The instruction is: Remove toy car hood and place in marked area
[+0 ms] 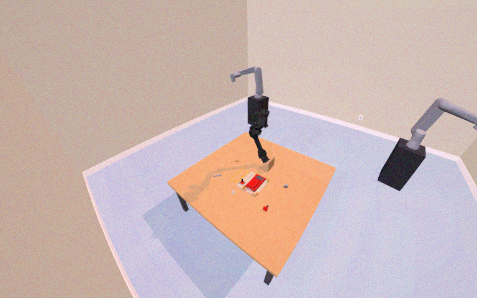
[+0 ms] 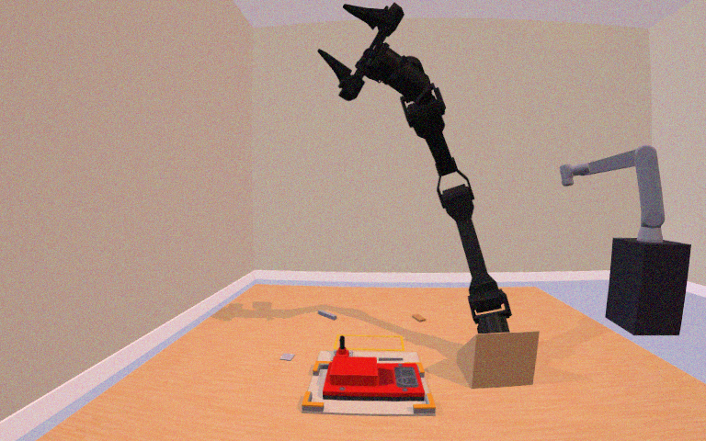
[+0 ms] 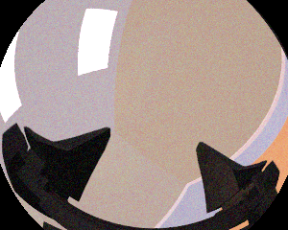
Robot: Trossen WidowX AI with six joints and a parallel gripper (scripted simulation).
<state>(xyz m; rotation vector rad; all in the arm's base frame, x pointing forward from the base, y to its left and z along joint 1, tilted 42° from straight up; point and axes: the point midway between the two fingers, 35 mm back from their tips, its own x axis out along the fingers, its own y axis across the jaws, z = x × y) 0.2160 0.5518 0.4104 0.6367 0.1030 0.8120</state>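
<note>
The red toy car sits on a white tray with orange corners. A raised red block is on its left part and a grey patterned panel on its right part, in the exterior view. I cannot tell which part is the hood. A small red piece with a black upright handle stands at the tray's back left in the exterior view. The marked area, a yellow outline, lies behind the tray. My gripper is open and empty, high above the table.
Another red piece with a dark handle and a small round object lie on the table. A brown panel stands by my arm's base. A blue-grey bar, a brown block and a pale chip lie around the tray.
</note>
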